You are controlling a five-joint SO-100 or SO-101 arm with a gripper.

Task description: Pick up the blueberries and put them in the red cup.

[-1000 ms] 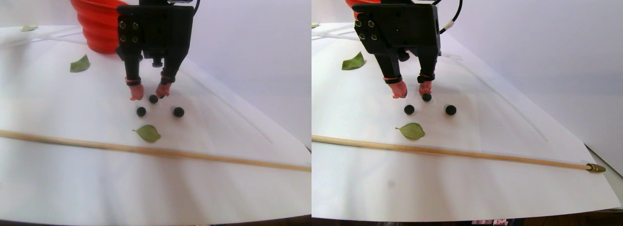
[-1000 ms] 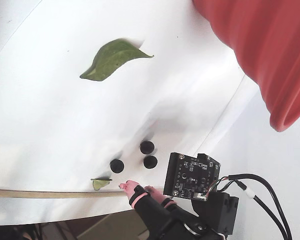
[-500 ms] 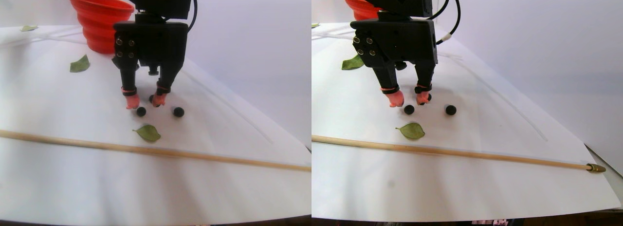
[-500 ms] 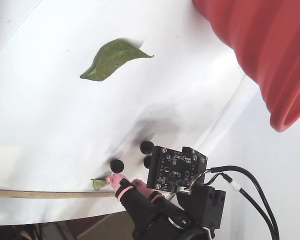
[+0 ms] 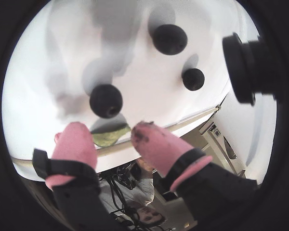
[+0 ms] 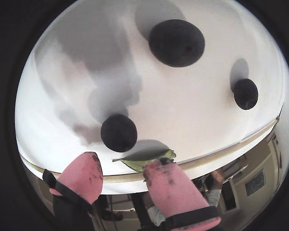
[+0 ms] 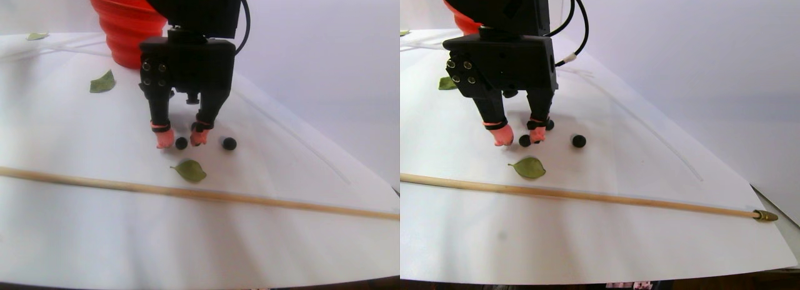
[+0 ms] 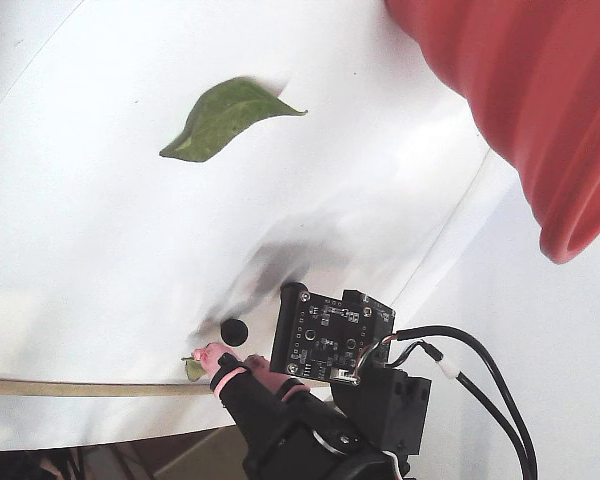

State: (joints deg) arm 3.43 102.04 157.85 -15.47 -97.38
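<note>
Smooth white paper point(image 7: 281, 240); round blueberries point(image 7: 181, 143); pink-padded pincer point(image 7: 182, 139).

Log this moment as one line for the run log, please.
phase: reaching | claw: open, straddling nearest blueberry, not closed | other blueberries: on sheet | red cup: behind arm

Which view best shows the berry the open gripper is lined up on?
A wrist view: the target blueberry sits unobstructed just ahead of the gripper. The stereo pair view shows it small between the fingertips; the fixed view shows it beside the arm.
</note>
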